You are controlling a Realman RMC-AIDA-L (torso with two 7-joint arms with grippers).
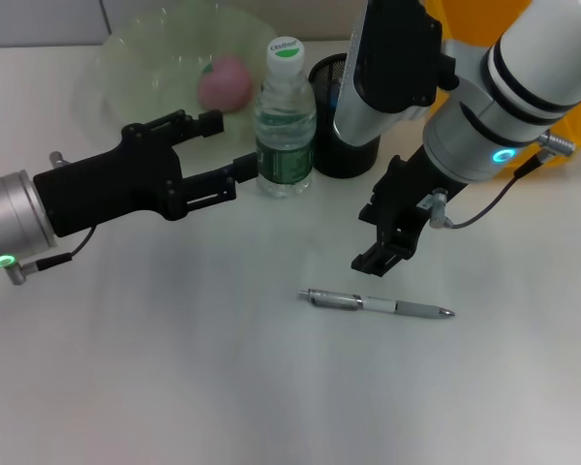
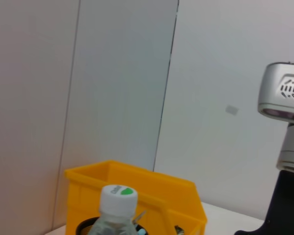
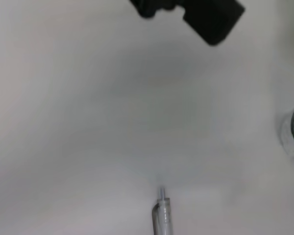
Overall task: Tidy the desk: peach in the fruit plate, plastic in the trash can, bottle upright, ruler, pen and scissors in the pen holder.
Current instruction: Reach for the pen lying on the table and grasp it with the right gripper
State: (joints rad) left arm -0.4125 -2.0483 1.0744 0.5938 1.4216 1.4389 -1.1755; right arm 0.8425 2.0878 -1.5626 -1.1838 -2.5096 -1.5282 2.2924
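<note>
A silver pen (image 1: 378, 303) lies flat on the white desk (image 1: 174, 368); its end also shows in the right wrist view (image 3: 161, 213). My right gripper (image 1: 373, 237) hovers open just above and behind it. The clear bottle (image 1: 286, 121) with a green-marked cap (image 2: 118, 193) stands upright. My left gripper (image 1: 228, 145) is open to its left, fingertips close to its side. The pink peach (image 1: 225, 82) rests in the translucent green fruit plate (image 1: 126, 68). The black mesh pen holder (image 1: 344, 126) stands right of the bottle, its contents unclear. Plastic, ruler and scissors are not identifiable.
A yellow bin (image 2: 137, 188) stands behind the bottle and pen holder, at the desk's far right (image 1: 571, 136). A grey wall rises behind the desk. The right arm's silver link (image 2: 284, 98) shows in the left wrist view.
</note>
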